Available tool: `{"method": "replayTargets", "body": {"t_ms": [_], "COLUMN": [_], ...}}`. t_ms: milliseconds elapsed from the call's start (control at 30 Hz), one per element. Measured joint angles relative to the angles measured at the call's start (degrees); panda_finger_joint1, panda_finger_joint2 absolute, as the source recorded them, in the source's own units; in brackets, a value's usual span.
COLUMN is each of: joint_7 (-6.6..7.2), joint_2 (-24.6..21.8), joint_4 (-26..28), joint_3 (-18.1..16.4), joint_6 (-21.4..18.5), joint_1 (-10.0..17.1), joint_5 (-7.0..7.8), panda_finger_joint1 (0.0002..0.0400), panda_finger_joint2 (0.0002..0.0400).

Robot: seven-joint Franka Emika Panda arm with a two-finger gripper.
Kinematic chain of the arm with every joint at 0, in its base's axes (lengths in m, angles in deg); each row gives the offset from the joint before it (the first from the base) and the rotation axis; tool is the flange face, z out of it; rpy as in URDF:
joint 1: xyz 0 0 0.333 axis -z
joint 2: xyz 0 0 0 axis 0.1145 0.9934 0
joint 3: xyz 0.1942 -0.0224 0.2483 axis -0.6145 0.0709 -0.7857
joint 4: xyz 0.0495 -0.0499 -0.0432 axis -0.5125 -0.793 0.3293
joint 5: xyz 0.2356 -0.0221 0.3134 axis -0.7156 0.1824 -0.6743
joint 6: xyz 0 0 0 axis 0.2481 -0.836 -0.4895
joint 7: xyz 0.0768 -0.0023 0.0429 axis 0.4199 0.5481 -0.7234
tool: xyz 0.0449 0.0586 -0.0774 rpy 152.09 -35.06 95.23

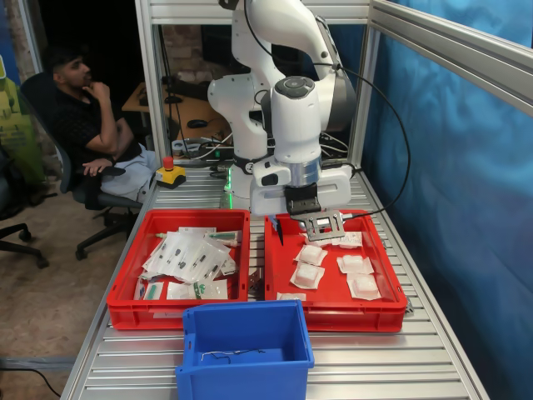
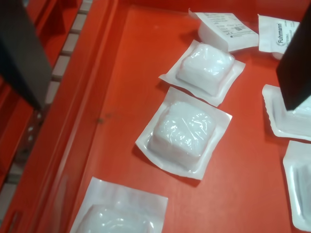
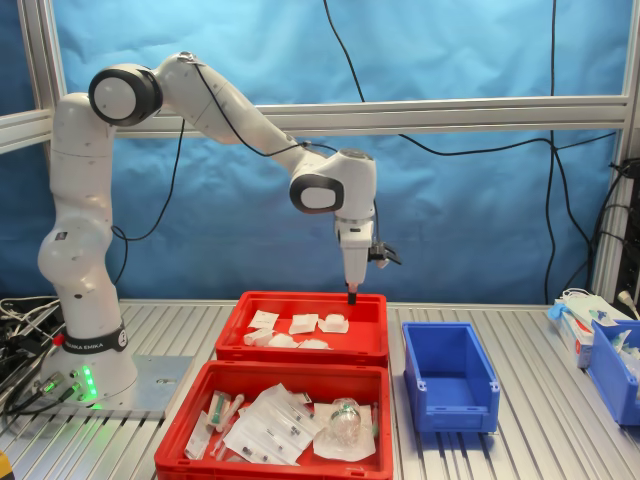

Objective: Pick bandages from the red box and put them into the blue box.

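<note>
Above the red box point(image 1: 335, 310), the gripper point(image 1: 301, 235) hangs with its 2 dark fingers point(image 2: 22, 53) spread wide and nothing between them, as the wrist view makes plain. That crate holds only the bandages; in the first exterior view it sits on the first exterior view's right, beside the twin red crate point(image 1: 179, 310) full of long clear packets, with the blue box point(image 1: 246, 350) just in front of both. The blue box looks empty apart from a thin dark wire-like thing on its floor.

Judging from this, the step in hand is the approach for a pick. The best target appears to be the middle bandage point(image 2: 183, 131), which lies flat on the crate floor almost centred between the fingers in the wrist view. A second bandage point(image 2: 203, 70) lies just beside it, their edges near or touching, and a third bandage point(image 2: 119, 213) lies near the crate wall.

To do it well, I would come straight down over the puffy middle of the packet, not its thin sealed border, and close gently so the pads pinch the raised cushion. Keeping the fingers clear of the neighbouring packet should stop 2 from lifting together. Lift high enough to clear the crate rim before crossing to the blue box.
</note>
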Motion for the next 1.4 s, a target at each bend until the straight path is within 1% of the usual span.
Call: {"method": "replayTargets", "body": {"t_ms": [233,467,667,933,1400], "joint_7": [0.0,0.0,0.0,0.0,0.0], "joint_2": [0.1,0.6,2.0,3.7,4.9], "joint_4": [-1.8,-2.1,-2.5,-2.9,-4.1], "joint_3": [0.0,0.0,0.1,0.2,0.9], "joint_6": [1.7,4.0,5.7,8.9,11.5], "joint_1": [-0.6,-0.9,-1.0,-1.0,-1.0], "joint_5": [0.27,2.31,4.35,5.27,5.69], "panda_finger_joint1": [0.04,0.04,0.04,0.04,0.04], "panda_finger_joint2": [0.04,0.04,0.04,0.04,0.04]}}
